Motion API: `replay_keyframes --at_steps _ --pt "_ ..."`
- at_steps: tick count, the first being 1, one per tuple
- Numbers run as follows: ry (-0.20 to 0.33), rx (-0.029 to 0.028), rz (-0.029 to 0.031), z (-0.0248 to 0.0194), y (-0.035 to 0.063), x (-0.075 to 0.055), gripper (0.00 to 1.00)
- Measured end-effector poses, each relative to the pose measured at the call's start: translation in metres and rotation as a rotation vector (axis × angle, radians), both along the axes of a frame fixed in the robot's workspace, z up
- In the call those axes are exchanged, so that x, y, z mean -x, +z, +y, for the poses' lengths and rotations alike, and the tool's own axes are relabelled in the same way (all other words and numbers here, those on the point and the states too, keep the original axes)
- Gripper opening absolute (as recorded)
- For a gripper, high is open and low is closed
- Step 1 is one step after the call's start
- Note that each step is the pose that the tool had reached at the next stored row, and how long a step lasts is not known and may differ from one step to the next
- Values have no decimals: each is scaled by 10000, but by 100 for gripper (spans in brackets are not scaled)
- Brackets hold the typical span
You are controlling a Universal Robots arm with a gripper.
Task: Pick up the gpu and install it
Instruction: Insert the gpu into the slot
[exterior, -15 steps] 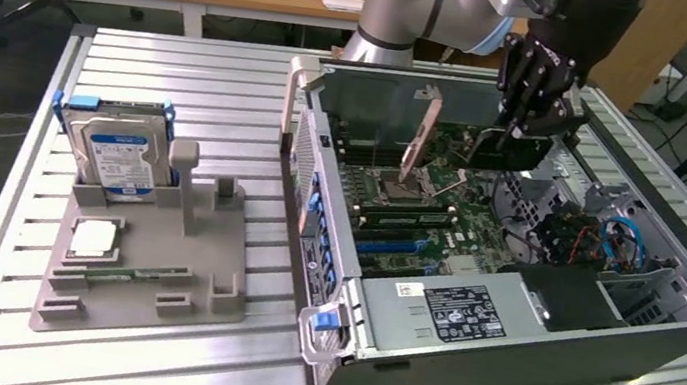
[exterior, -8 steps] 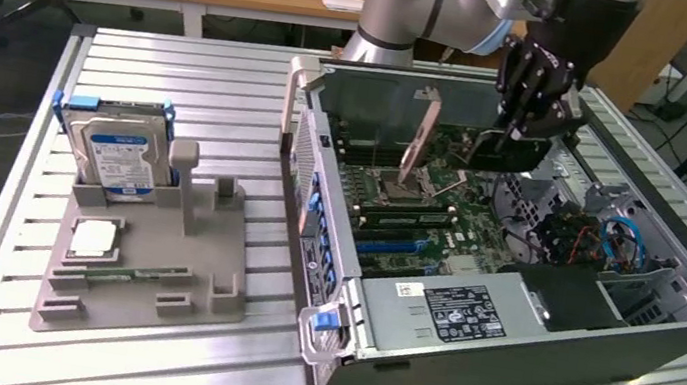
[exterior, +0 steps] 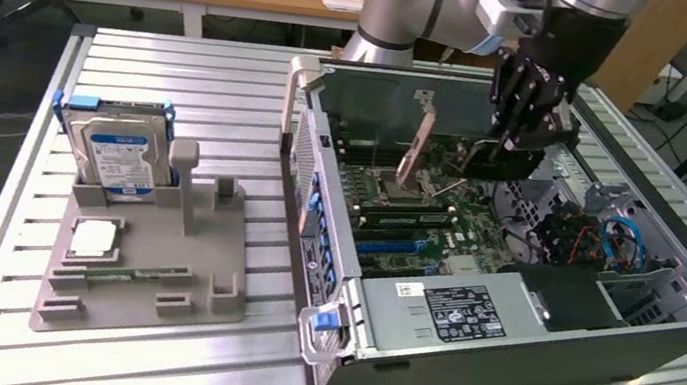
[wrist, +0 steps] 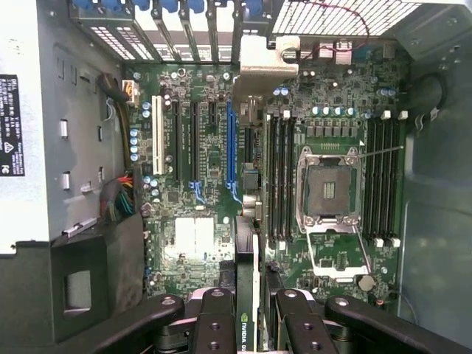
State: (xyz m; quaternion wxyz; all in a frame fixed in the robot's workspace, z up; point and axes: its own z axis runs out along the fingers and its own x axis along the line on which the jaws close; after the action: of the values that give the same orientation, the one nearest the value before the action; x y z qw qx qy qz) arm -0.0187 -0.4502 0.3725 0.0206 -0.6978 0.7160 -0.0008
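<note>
The black two-fingered hand point(exterior: 524, 127) pinches the gpu point(wrist: 246, 258), a thin green circuit card with a black cooler. The card hangs edge-down between the fingers point(wrist: 214, 321), in the air over the open inside of a dark grey metal tower computer case point(exterior: 534, 376) that lies on its side on the slatted aluminium counter point(exterior: 200, 61). Below the card, the case holds a green motherboard point(wrist: 206, 162) with one long blue card slot point(wrist: 229, 147), one white slot point(wrist: 157, 133) and one empty square silver processor socket point(wrist: 328, 184) flanked by banks of black memory slots. The gpu touches none of them. A silver power supply box with a black label point(exterior: 462, 310) fills the case's near corner, with bundled coloured cables beside it. Well apart, on the exterior view's left, a grey moulded plastic holder point(exterior: 139, 300) sits on the counter. It carries one silver hard drive with a blue-white label point(exterior: 119, 156) standing upright, one square silver processor chip point(exterior: 95, 238) lying flat, and one narrow green memory stick point(exterior: 123, 275) lying in a groove.
</note>
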Motion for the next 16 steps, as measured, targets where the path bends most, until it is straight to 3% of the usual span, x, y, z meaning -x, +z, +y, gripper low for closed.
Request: replay_keyframes --at_steps 16 --pt "-1 -1 3 -11 -328 60 26"
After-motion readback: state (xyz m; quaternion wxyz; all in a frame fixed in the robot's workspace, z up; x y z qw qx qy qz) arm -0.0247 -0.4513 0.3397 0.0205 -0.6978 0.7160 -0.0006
